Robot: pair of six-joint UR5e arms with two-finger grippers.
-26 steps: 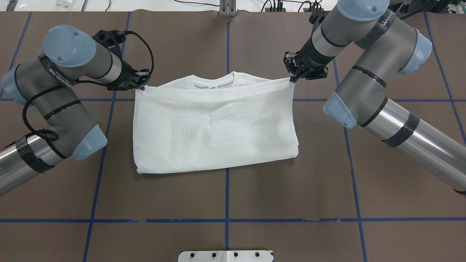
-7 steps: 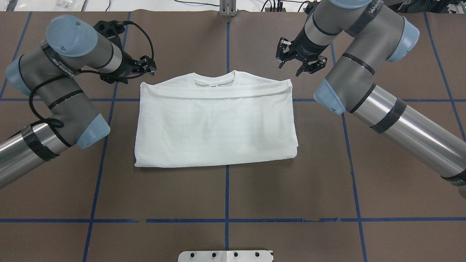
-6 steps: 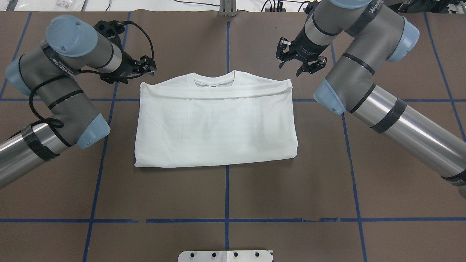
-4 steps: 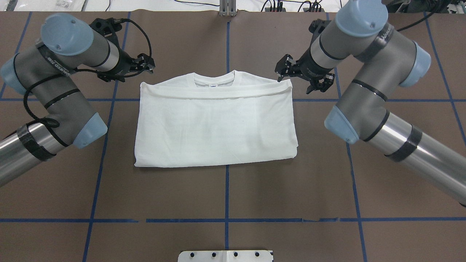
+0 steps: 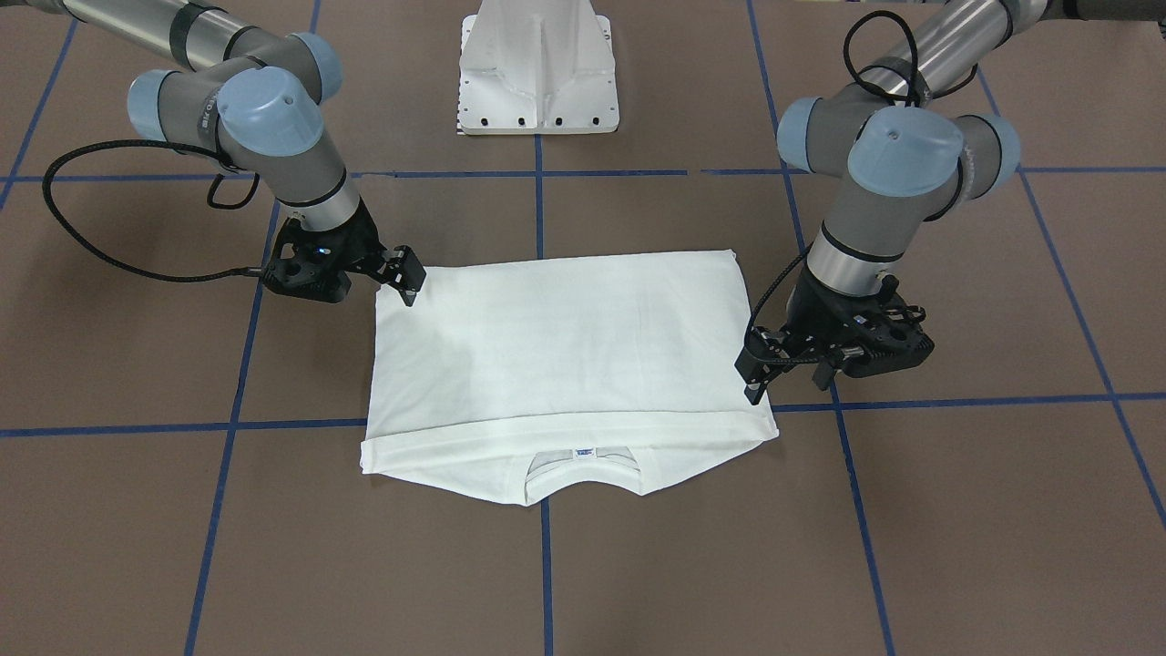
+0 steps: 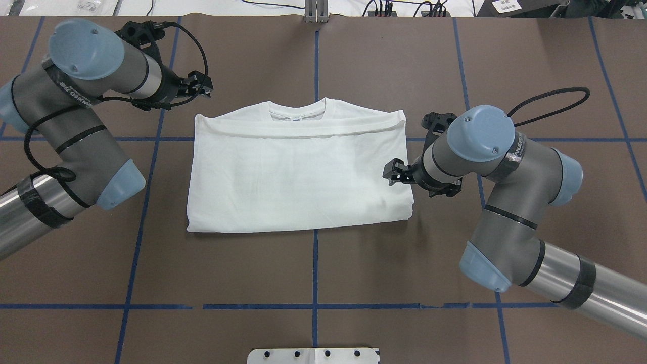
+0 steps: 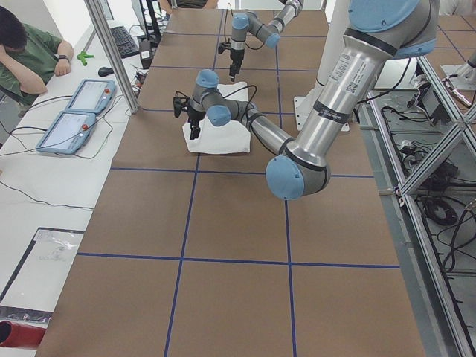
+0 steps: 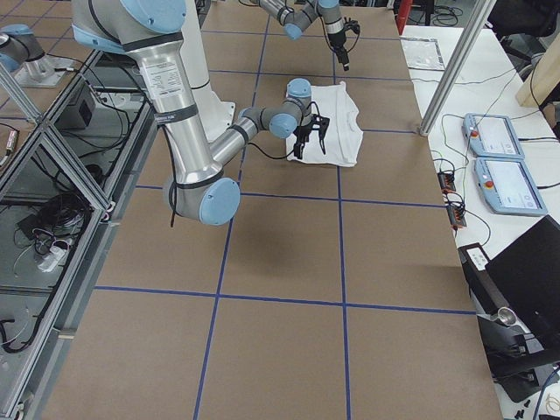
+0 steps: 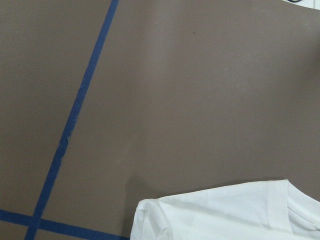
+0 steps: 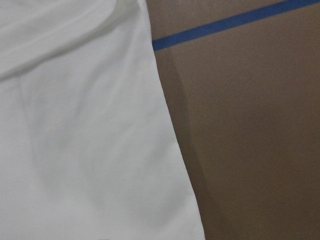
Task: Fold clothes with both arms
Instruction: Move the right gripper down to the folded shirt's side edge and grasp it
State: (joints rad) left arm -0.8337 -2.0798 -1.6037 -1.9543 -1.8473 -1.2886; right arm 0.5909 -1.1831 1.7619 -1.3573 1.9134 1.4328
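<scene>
Right gripper point(image 5: 351, 266) spread at shirt point(image 5: 565, 346) edge, left gripper point(image 5: 829, 357) spread near corner

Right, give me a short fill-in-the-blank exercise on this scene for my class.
The folded shirt is ___ in colour. The tape lines on the table are ___. The left gripper and the right gripper are both ___, holding nothing. Missing words: white; blue; open.

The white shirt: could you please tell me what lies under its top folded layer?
The collar and shoulders peek out past the hem of the shirt, on the brown table. The sleeves and any layers beneath are covered, so cannot be seen.
</scene>
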